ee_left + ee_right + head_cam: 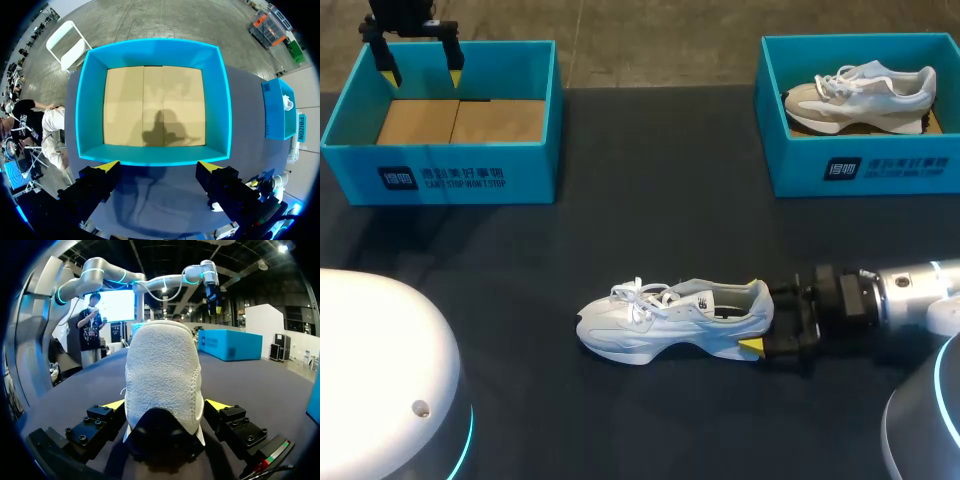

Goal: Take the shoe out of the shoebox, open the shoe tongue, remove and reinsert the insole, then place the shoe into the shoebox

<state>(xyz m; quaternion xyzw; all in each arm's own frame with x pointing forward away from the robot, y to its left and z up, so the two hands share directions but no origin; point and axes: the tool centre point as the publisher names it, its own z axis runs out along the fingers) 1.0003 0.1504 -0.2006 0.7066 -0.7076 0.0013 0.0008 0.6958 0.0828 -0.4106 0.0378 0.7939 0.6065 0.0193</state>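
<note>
Left gripper (418,62), open and empty, hangs over the empty box (440,165) far off the toe of the shoe (665,318), which lies on the table (620,200), long axis left-right, heel pointing right at the much nearer right gripper (753,316), whose grip I cannot tell.

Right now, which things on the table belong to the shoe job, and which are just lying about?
Job: shoe at mid-table; empty box, likely its own; right gripper at the shoe's heel; left gripper over the empty box.
Lying about: second box; beige shoe inside it.
</note>
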